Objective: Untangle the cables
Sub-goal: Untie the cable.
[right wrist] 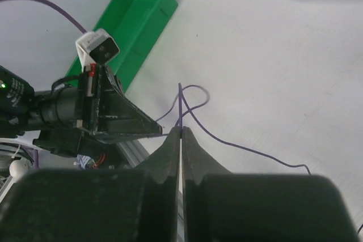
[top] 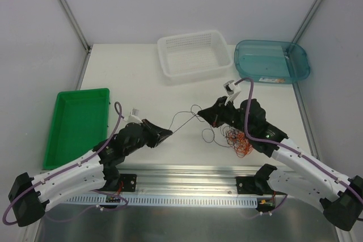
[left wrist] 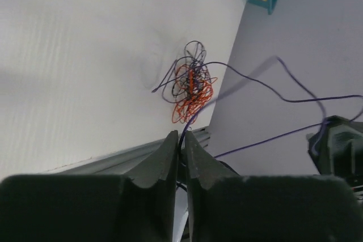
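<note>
Two robot arms reach inward over a white tabletop (top: 142, 83), seen from above. L gripper (top: 168, 134) and R gripper (top: 204, 115) face each other near the tabletop's centre, apart, w/ one thin dark strand (top: 182, 123) running almost straight between them.

L wrist view: the L fingers (left wrist: 164, 157) are pressed together, and the strand comes out of the slit between their tips. It passes the edge of the cable tangle (left wrist: 190, 89), then arcs over toward the R arm. Whether it joins the tangle can't be told.

R wrist view: the R fingers (right wrist: 167, 151) are likewise pressed together, pinching the same purple-black strand. The strand rises from the tips, loops once and trails off across the tabletop.

The tangle is a small knot of orange, red and black wires w/ a few dark loops poking out. It lies on the tabletop close to the near edge, right of centre, just beside and partly under the R arm. A metal rail (top: 187, 174) runs along that edge.

Along the far edge stand a white mesh basket (top: 190, 36) at centre and a teal plastic bin (top: 271, 42) toward the far-right corner. A green tray (top: 76, 123) lies along the left edge.
</note>
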You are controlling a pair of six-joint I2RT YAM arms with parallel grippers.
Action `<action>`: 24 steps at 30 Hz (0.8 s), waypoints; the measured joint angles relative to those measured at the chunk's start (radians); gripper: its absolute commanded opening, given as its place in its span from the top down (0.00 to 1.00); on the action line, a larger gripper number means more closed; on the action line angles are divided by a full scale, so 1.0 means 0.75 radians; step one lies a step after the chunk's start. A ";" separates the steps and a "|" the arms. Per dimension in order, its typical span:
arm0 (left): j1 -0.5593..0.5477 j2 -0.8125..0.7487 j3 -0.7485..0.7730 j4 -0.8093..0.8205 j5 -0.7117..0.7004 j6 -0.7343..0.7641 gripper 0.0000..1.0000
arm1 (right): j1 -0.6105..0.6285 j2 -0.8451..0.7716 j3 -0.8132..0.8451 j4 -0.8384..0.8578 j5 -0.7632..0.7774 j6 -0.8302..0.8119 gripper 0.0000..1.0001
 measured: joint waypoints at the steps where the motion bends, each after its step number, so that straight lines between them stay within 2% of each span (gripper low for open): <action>1: 0.000 -0.010 -0.028 0.032 0.020 -0.015 0.67 | -0.001 0.000 0.000 0.006 0.003 -0.002 0.99; 4: 0.003 -0.050 -0.111 0.012 0.059 0.017 0.33 | -0.024 0.023 0.036 0.006 -0.008 -0.050 0.99; 5: 0.006 -0.063 -0.113 -0.013 0.064 0.058 0.19 | -0.031 0.044 0.064 -0.009 -0.038 -0.078 0.99; 8: 0.009 -0.107 -0.078 -0.041 0.067 0.239 0.08 | -0.034 0.100 0.138 -0.055 -0.156 -0.165 0.99; 16: 0.009 -0.130 0.188 -0.077 0.091 0.908 0.07 | -0.032 0.105 0.166 -0.349 -0.330 -0.390 0.99; 24: 0.009 0.003 0.337 -0.089 0.274 1.449 0.07 | -0.032 0.105 0.243 -0.466 -0.483 -0.496 0.99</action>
